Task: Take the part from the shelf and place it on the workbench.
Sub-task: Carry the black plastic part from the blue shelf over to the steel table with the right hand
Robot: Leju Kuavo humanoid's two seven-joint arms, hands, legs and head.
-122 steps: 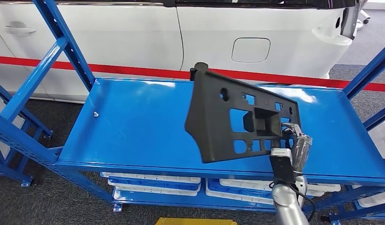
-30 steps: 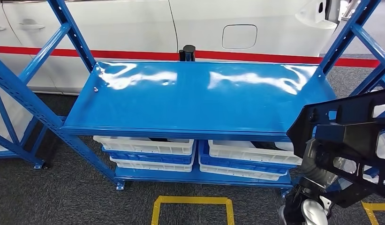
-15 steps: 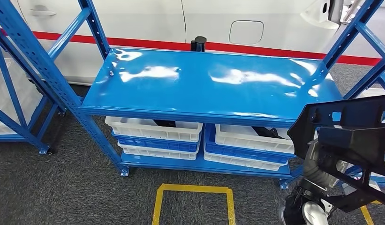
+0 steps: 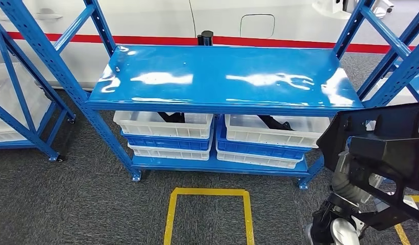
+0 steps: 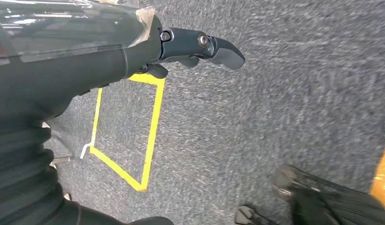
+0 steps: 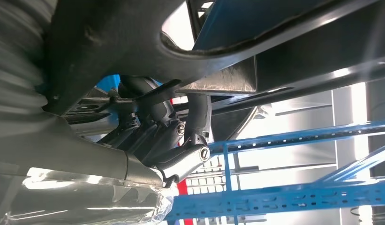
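- The black plastic part is off the shelf, up in the air at the right side of the head view, just past the shelf's front right corner.
- The right hand has its dark fingers wrapped around one of the part's bars, so it's gripping it.
- The left hand hangs over grey carpet near a yellow tape square, fingers loosely apart, holding nothing.
- The blue shelf has a shiny top, with white bins underneath.
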